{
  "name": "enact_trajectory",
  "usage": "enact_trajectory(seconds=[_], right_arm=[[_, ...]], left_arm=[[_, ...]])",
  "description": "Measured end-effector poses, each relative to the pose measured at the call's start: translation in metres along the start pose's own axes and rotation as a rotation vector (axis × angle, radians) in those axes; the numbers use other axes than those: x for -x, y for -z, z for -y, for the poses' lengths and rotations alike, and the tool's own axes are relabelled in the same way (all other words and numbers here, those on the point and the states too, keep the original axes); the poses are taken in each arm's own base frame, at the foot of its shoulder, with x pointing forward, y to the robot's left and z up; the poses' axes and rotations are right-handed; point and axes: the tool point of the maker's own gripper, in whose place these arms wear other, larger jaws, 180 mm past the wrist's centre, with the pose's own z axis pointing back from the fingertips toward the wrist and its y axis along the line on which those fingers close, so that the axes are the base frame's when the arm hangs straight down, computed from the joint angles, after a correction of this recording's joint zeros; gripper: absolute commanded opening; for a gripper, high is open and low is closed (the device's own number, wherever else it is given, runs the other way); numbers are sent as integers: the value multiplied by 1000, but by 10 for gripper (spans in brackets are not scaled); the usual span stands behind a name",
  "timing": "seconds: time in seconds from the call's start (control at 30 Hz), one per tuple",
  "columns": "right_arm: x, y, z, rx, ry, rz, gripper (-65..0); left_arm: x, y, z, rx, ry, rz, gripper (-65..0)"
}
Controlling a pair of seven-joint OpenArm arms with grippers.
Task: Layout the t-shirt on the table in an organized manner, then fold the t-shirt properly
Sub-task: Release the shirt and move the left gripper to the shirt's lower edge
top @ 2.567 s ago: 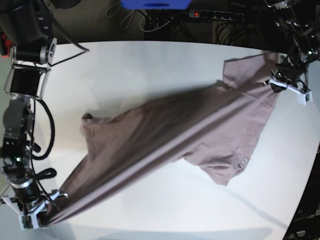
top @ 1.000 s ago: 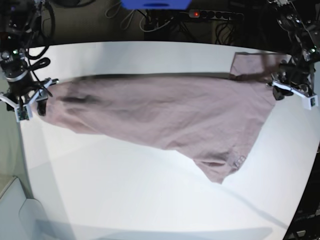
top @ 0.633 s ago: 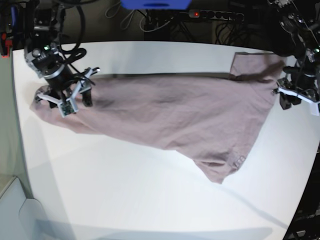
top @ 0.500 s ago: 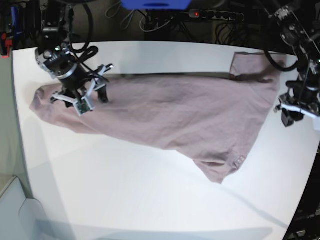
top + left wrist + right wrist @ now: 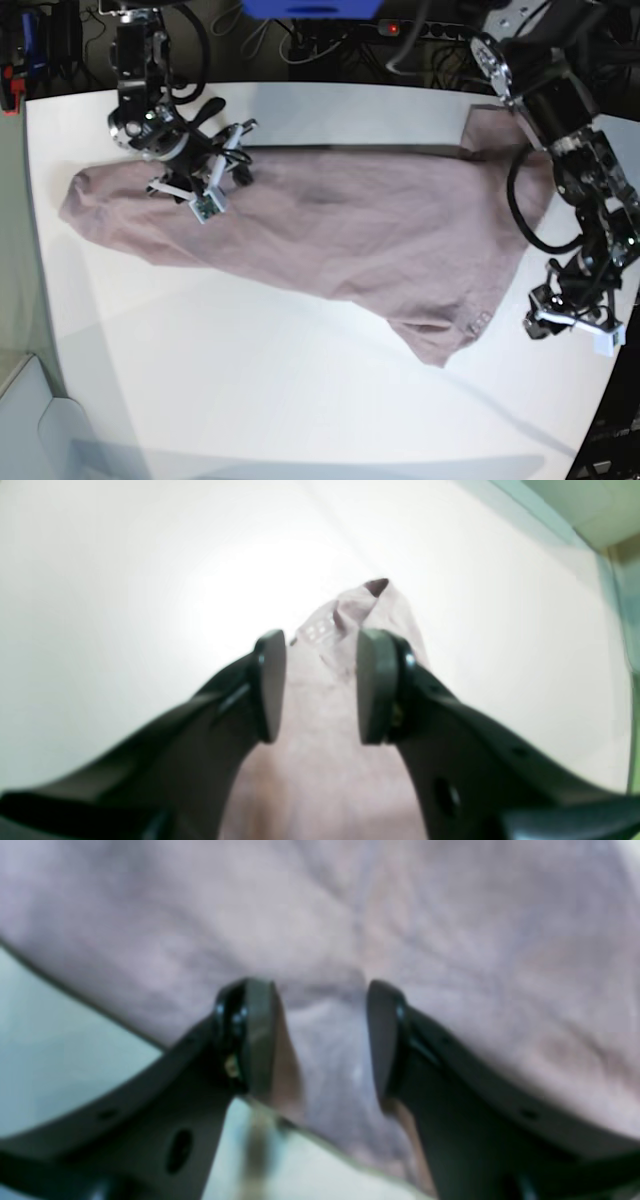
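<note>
The dusty mauve t-shirt (image 5: 350,220) lies spread across the white table (image 5: 250,380), one sleeve (image 5: 445,335) pointing toward the near right and another (image 5: 500,130) at the far right. My right gripper (image 5: 222,175) hovers over the shirt's left part, open and holding nothing; in its wrist view the fingers (image 5: 255,1035) straddle wrinkled fabric (image 5: 350,915). My left gripper (image 5: 568,325) is open above bare table just right of the near sleeve. Its wrist view shows that sleeve (image 5: 350,625) beyond the gripper (image 5: 317,685), untouched.
A power strip (image 5: 430,30), cables and a blue object (image 5: 310,8) lie behind the table's far edge. The table's curved edge (image 5: 615,360) runs close beside my left gripper. A red item (image 5: 8,90) sits past the left edge.
Both grippers have let the shirt go and it now lies flat. My right gripper moved from the near left toward the far side, over the shirt's left end. My left gripper swung from the far right corner down beside the near sleeve.
</note>
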Motion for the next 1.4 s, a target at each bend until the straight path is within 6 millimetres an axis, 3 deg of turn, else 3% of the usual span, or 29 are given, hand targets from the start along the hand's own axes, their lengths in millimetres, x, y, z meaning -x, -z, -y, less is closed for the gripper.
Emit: enact_trajectory(seconds=[0.1,0.23,0.33,0.5,0.8,0.97,1.07,1.3,1.4], right_arm=[[1,3,0,-6,13,6,-348],[3,5,-2,-15,31,19,-348],[3,6,-3,-21,41,29,-348],[4,7,-3,-23,46,33,-348],[5,5,-4,-23,48,32,-348],[5,6,-5,-24,49,33,-348],[5,6,-5,-24,50,33,-348],[8,5,-7,-27,54,34,-348],[8,5,-7,-27,54,34,-348]], left_arm=[[-12,28,10,26,8,4,-415],[-16,71,41,75,51,-12,-415],[-6,101,62,96,50,-43,-415],[24,132,67,62,130,-109,-415],[31,136,57,3,129,-109,-415],[59,135,44,-16,124,-132,-415],[74,136,48,-10,119,-155,-415],[77,136,52,-4,122,-150,-420],[84,137,49,-28,222,-170,-433]])
